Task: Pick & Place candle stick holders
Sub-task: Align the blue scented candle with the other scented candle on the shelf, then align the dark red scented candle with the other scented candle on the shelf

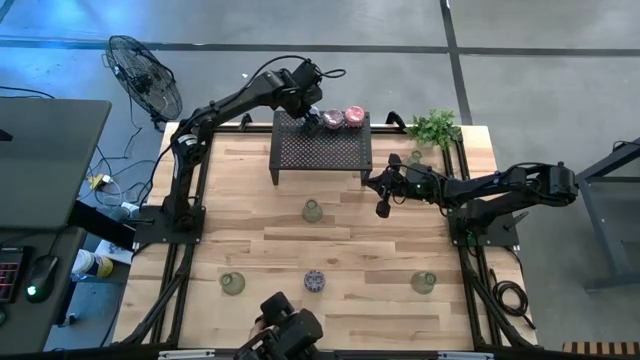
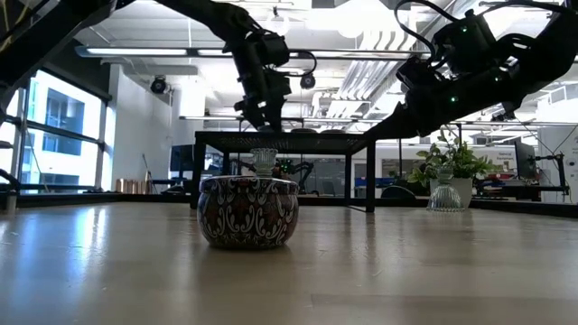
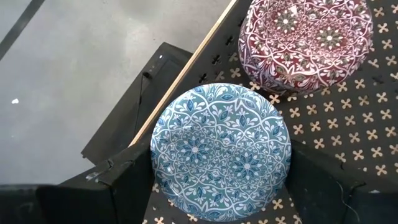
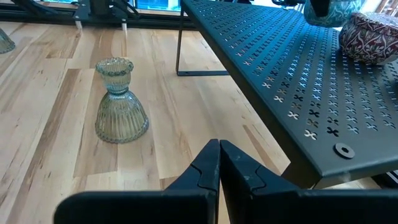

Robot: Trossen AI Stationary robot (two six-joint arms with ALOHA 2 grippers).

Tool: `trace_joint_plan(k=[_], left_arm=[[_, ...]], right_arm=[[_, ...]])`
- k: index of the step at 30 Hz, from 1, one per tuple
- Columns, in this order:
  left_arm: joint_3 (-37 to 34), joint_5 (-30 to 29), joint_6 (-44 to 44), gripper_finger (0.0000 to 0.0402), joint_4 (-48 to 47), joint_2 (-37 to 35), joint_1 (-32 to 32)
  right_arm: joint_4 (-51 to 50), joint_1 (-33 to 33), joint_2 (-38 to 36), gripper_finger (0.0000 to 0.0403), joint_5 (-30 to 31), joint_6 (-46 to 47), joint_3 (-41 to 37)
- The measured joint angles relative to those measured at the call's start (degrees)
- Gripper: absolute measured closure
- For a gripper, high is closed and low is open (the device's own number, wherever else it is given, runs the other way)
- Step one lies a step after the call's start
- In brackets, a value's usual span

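Note:
A blue patterned candle holder [image 3: 221, 152] stands on the black mesh rack [image 1: 322, 152] near its far left corner, beside a pink patterned one [image 3: 305, 40]. My left gripper [image 1: 318, 121] reaches down onto the rack top, with the blue holder between its fingers. My right gripper [image 4: 219, 163] is shut and empty, above the table by the rack's near right leg [image 1: 383, 205]. A clear ribbed glass holder [image 4: 119, 102] stands on its wide base in front of the rack. A mottled purple holder [image 2: 248, 210] sits near the front edge. My left gripper has the blue holder's round side wall [image 3: 157, 155] between its two fingers, one finger [image 3: 127, 186] on each side. The fingers come from above, pointing down. The holder stays upright; whether its base is still on the rack top, I cannot tell.
Olive-green holders stand at the front left [image 1: 232, 284] and front right [image 1: 424, 282], and another glass one [image 2: 447, 194] stands near the potted plant [image 1: 435, 127]. A fan [image 1: 145, 75] stands off the table's far left. Bare wood lies between the rack and the front holders.

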Motion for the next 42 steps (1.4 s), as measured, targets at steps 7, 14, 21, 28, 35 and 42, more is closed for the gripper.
trace_joint_plan(k=[7,14,21,28,35,42], left_arm=[[0.0,0.11,0.12,0.0105,-0.25,0.02,0.0],[0.0,1.23,1.55,0.0099,-0.6,0.04,-0.02],[0.0,3.08,2.02,0.005,-1.14,0.07,-0.02],[0.0,2.69,3.06,0.0036,-0.69,0.08,-0.02],[0.02,-2.27,4.44,0.0036,-1.22,-2.96,-0.02],[0.02,-2.89,4.86,0.0079,-8.01,-9.75,-0.76]], right_arm=[[0.0,0.01,0.0,0.0402,0.0,0.0,0.0],[0.0,0.01,0.0,0.0402,0.0,0.0,0.0],[0.0,0.01,-0.01,0.0402,0.0,-0.01,0.0],[0.0,0.01,0.0,0.0402,0.0,0.0,0.0],[0.01,-0.01,0.0,0.0402,-0.38,-0.02,0.0],[0.02,0.01,0.0,0.0402,-1.06,-0.02,0.0]])
